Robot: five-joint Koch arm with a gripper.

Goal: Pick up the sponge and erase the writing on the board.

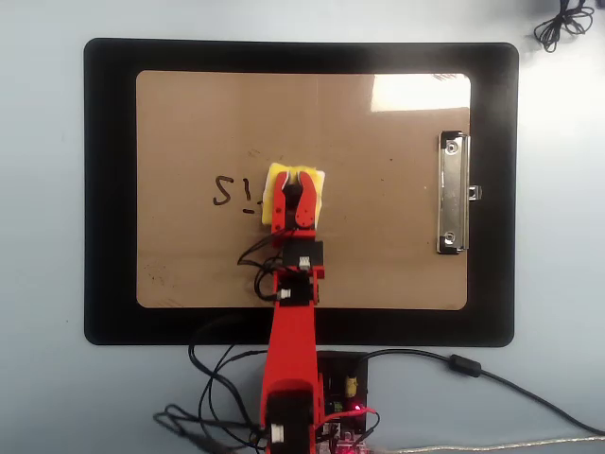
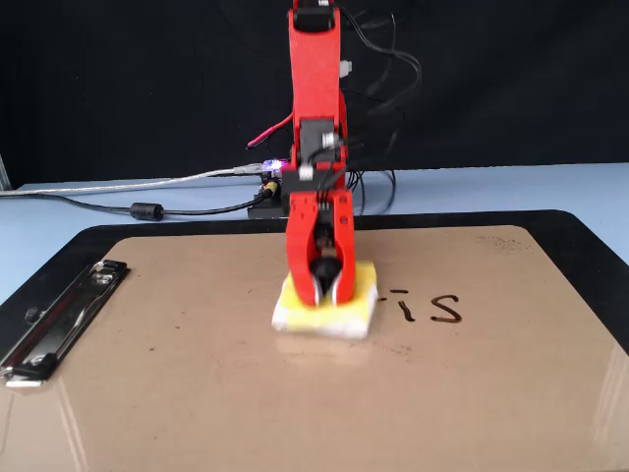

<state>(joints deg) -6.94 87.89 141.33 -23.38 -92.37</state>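
My claw [image 2: 325, 285] is clamped narrow on the black knob of the sponge [image 2: 329, 313], pressing it flat on the board [image 2: 197, 393] near its middle. Just beside the sponge, on its right in the fixed view, what remains of the writing [image 2: 432, 310] reads "is". The risk, as I judge it, is pushing sideways with too much downward force: the sponge could drag, tilt under my grip or twist off the knob, smearing ink instead of lifting it. The board merely rests on the black mat [image 1: 109, 189], so it could slide too.
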